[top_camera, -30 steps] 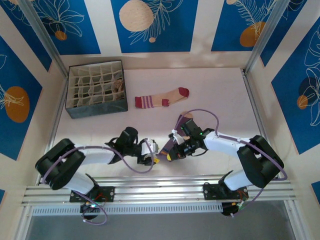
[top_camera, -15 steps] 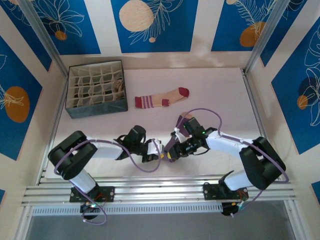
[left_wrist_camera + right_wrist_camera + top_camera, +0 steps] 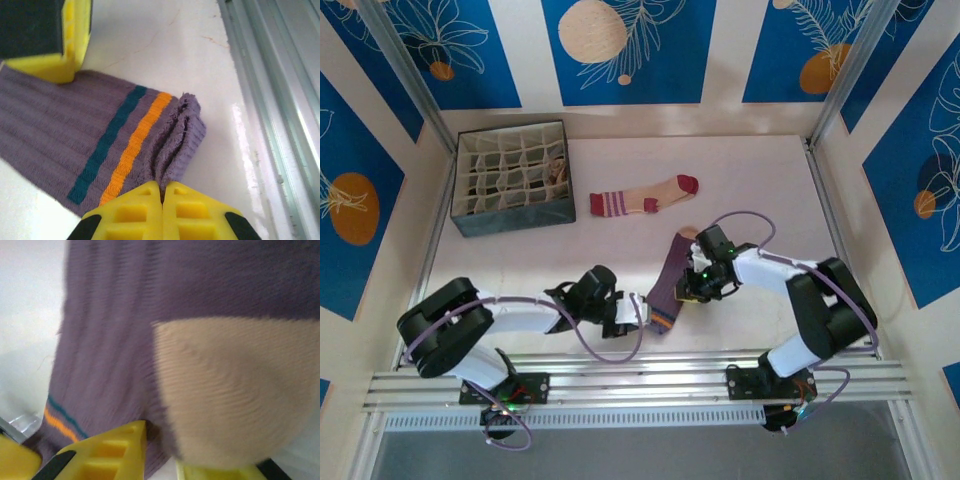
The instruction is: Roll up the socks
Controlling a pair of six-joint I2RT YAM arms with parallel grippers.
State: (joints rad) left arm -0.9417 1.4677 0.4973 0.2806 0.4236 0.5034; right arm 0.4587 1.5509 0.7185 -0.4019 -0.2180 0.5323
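The purple sock (image 3: 670,283) lay flat on the desk (image 3: 770,190) between the two arms, its striped cuff nearest the aluminium rail (image 3: 640,385). The left gripper (image 3: 636,312) had its jaws pressed fully together on the cuff's edge, bunching the ribbing into a small fold. The right gripper (image 3: 693,288) sat over the tan heel (image 3: 230,390), jaws a little apart with fabric at the gap — whether they truly pinched it could not be told through the blur.

The roll would likely go best started tight at the cuff and turned over square to the stripes, while the other arm pinned the heel so the sock did not slide; a slack first turn would probably unwind.

Room was tight behind the cuff, which lay close to the rail; open desk lay beyond. The tan sock with the dark-red toe (image 3: 645,197) and the compartment box (image 3: 510,215) stood well apart, but the two grippers were near each other — a clash seemed the main risk.
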